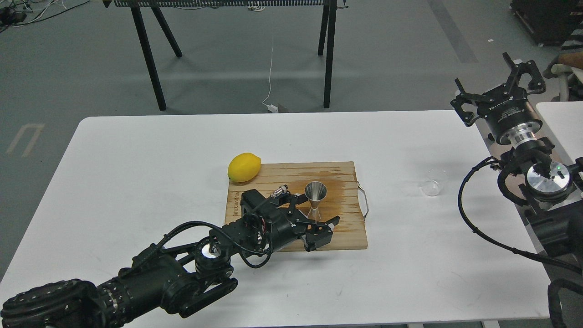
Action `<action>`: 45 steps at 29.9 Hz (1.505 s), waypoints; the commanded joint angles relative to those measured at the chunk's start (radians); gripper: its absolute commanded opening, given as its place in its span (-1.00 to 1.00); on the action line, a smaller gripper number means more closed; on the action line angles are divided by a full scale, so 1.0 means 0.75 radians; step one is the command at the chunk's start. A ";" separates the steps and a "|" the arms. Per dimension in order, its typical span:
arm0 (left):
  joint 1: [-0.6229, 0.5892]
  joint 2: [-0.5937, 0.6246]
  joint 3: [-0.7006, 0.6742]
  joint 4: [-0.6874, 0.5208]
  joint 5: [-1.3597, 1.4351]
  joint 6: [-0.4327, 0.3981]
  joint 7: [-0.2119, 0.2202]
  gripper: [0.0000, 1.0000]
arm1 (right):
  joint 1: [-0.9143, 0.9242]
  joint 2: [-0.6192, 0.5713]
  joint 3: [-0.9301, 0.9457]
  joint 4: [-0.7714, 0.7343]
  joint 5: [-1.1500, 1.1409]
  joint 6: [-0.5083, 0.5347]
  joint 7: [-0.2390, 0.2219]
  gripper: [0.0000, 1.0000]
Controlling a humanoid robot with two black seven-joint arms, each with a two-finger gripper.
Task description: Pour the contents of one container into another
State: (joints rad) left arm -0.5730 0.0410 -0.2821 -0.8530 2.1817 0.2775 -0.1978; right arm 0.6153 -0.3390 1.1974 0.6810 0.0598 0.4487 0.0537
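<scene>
Nothing is poured yet. My left gripper, jaws apart, straddles the waist of the shiny steel hourglass-shaped jigger, upright on the wooden cutting board; contact I cannot tell. The small clear glass cup stands untouched, far right on the white table; its contents are unreadable. My right gripper hangs spread and empty.

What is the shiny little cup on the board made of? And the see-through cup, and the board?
The jigger looks like polished steel: silvery and mirror-bright. The clear cup seems to be glass, maybe plastic, since the table shows through it. The board looks like wood: tan, with lines running along it and a darker stain.
</scene>
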 commanded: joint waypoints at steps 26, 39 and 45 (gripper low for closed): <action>0.345 0.804 -0.509 -0.562 -0.188 0.080 0.000 0.95 | 0.002 0.002 0.003 0.004 0.000 0.011 0.002 0.99; 0.173 0.870 -0.855 -0.371 -1.967 -0.463 -0.002 0.96 | 0.000 -0.004 -0.024 0.121 -0.004 -0.001 0.006 0.99; -0.003 0.780 -0.964 -0.033 -2.366 -0.750 0.018 0.97 | -0.065 -0.125 -0.069 0.278 -0.004 -0.015 0.000 0.99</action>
State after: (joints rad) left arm -0.5037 0.6581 -0.9890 -0.9995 0.5312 -0.1997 -0.1910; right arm 0.6004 -0.3774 1.1619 0.8296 0.0555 0.4457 0.0546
